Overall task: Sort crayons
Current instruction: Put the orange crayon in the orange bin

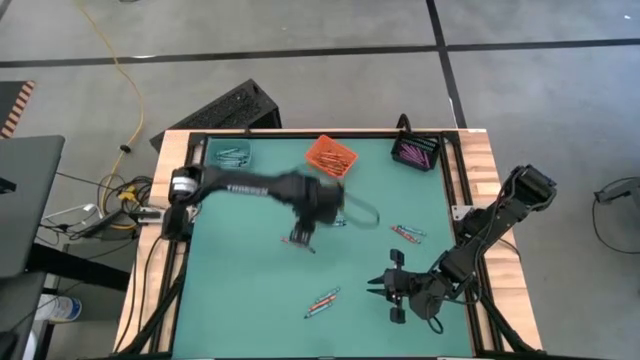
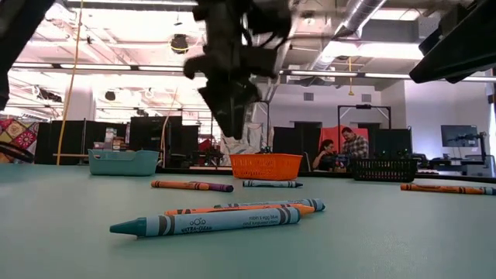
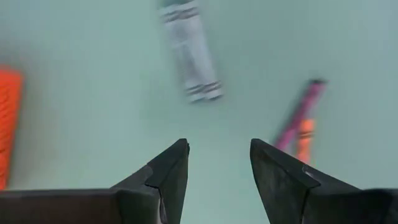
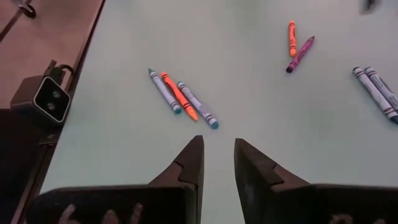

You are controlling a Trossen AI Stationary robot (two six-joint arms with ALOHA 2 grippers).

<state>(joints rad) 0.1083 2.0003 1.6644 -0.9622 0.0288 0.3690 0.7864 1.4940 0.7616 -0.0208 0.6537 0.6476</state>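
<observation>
Our left claw (image 1: 300,240) hangs over the middle of the surface (image 1: 240,290), its fingers (image 3: 168,171) apart with nothing between them. Below it in the left wrist view lie two grey-blue crayons (image 3: 189,53) and a pink and orange pair (image 3: 300,121), loose on the surface. At about one o'clock from this claw stands the orange bin (image 1: 331,154), with the teal bin (image 1: 232,154) at eleven o'clock and the black bin (image 1: 416,152) farther toward two o'clock.

Our right claw (image 1: 374,288) waits near the surface's four o'clock part, fingers (image 4: 186,165) a little apart and empty. At nine o'clock from it lies a trio of crayons (image 1: 322,301), blue, orange, blue side by side. At twelve o'clock from it lie an orange and a blue crayon (image 1: 407,233).
</observation>
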